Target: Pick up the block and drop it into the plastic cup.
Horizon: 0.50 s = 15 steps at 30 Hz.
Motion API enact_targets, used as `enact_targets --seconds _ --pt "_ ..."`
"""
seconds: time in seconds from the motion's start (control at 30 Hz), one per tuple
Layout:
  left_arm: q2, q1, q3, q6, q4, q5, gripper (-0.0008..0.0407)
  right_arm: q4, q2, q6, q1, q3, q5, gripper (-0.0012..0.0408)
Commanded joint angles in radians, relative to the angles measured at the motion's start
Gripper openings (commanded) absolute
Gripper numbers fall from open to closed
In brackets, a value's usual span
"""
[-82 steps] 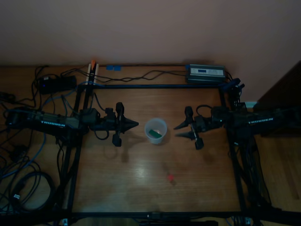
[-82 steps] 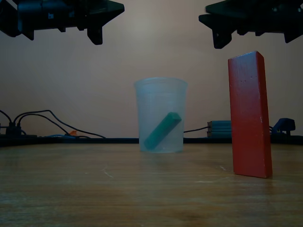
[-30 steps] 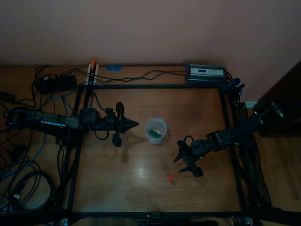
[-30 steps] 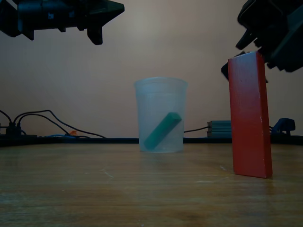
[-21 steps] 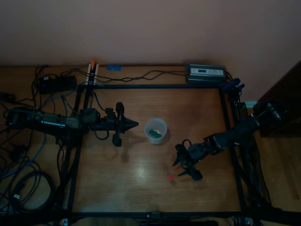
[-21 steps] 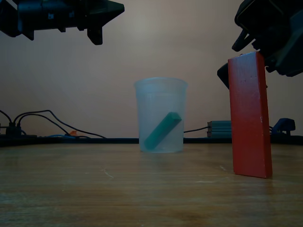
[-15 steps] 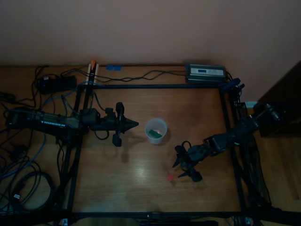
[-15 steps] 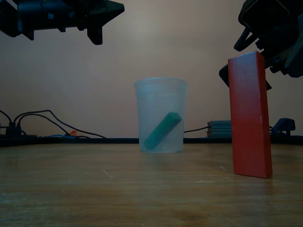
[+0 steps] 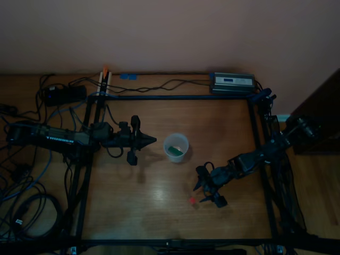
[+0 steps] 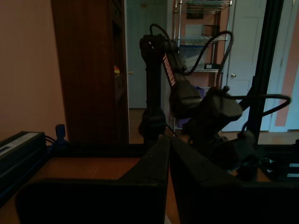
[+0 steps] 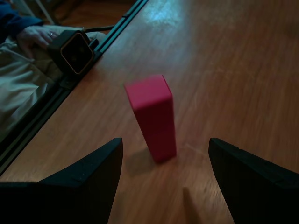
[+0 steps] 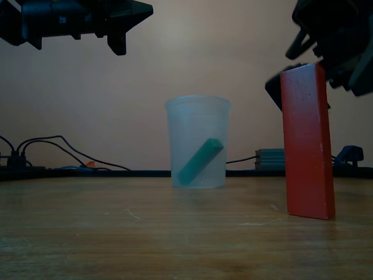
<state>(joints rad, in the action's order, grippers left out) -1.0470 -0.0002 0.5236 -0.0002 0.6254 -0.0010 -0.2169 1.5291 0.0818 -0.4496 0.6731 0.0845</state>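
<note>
Jaws of the right gripper (image 11: pixel 163 182) stand apart, one dark finger (image 11: pixel 84 179) on each side of the block (image 11: pixel 153 116), with clear gaps to it on both sides. In the top view the right gripper (image 9: pixel 204 192) sits low over the counter (image 9: pixel 149 212), just beside the block (image 9: pixel 192 201), which appears there as a small red spot. The block (image 12: pixel 307 142) stands upright on its small end on the wooden counter; in the exterior view it is a tall red slab at the exterior view's right, with the right gripper (image 12: pixel 326 41) dark above and behind its top edge.

Jaws of the left gripper (image 10: pixel 168 182) are together, the two fingers meeting along a thin seam. In the top view the left gripper (image 9: pixel 149 140) points toward the plastic cup (image 9: pixel 176 147) and stops short of its rim.

The plastic cup (image 12: pixel 198 142) stands upright near the centre of the counter, well apart from the block. Inside it a green piece (image 12: pixel 200 161) leans tilted against the wall.

In the right wrist view a small camera (image 11: pixel 74 51) sits at the counter's rail, and a person's hand (image 11: pixel 35 35) rests beyond it.
</note>
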Motion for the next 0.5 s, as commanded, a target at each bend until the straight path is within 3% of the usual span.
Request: enact_targets --seconds 0.0,0.47 --pt "0.000 0.000 0.000 0.000 0.000 0.000 0.0000 0.054 0.021 -0.015 0.000 0.034 0.001 0.0251" --pt "0.000 0.000 0.000 0.000 0.001 0.000 0.0000 0.091 0.112 -0.035 0.000 0.127 0.001 0.0251"
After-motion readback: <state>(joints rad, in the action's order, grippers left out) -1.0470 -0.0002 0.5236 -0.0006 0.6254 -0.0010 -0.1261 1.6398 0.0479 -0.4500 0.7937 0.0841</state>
